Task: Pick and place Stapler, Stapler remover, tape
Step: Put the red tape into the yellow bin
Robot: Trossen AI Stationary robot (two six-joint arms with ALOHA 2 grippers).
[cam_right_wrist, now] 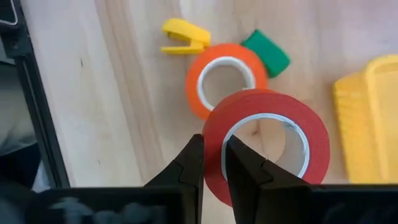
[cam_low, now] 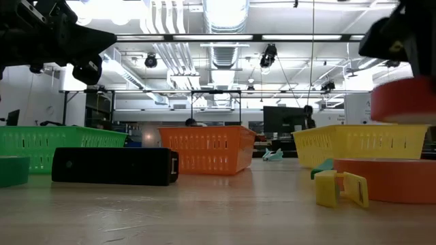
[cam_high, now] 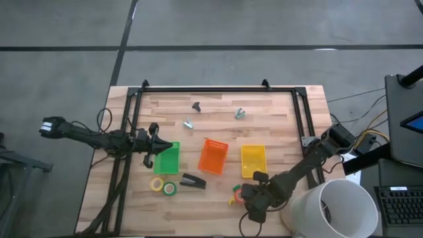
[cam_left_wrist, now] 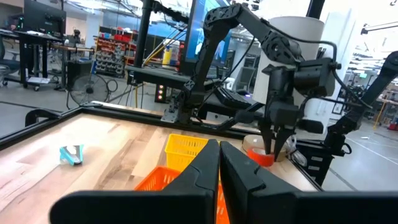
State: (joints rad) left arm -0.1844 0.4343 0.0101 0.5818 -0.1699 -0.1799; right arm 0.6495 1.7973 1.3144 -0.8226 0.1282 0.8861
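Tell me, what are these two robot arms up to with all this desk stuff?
They are sorting office supplies into coloured bins. The right gripper has pinched the wall of a red tape roll and holds it lifted above an orange roll lying on the table, near the yellow bin. The left gripper hangs shut at the green bin, holding nothing. The black stapler and the yellow and green rolls lie on the wood, not yet picked up.

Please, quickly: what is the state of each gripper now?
Left gripper: shut, holding nothing, above the green bin.
Right gripper: shut on the red tape roll.
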